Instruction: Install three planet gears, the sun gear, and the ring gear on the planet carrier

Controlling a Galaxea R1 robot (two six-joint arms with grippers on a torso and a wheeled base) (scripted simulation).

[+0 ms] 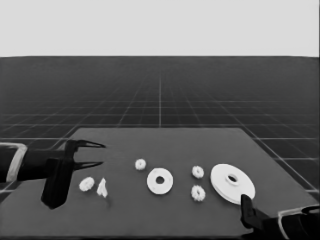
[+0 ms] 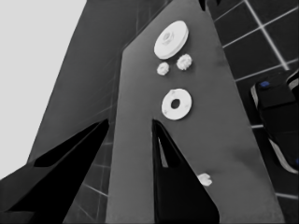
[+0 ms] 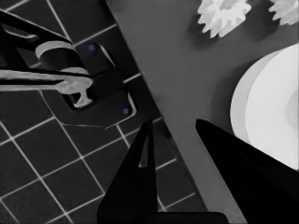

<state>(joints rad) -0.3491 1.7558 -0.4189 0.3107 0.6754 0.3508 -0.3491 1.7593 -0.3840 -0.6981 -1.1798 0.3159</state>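
Nothing is installed yet; I judge this the very start, with the first planet gear still to be fetched. My left tool (image 1: pixel 95 154) waits over the desk's (image 1: pixel 165 140) left end, fingers spread and empty. My right tool (image 1: pixel 246 207) sits at the lower right corner beside the larger round part (image 1: pixel 232 183), fingers apart, holding nothing.

The smaller round part (image 1: pixel 160 181) lies flat mid-desk, its dark centre hole showing. Small toothed gears sit around it: one (image 1: pixel 140 164) at ten o'clock, two (image 1: pixel 198 172) (image 1: pixel 198 192) toward three o'clock, and a fourth (image 1: pixel 86 184) far out at nine o'clock, next to the thin white piece (image 1: pixel 102 188).

The next move calls for closing on one gear squarely across its teeth.
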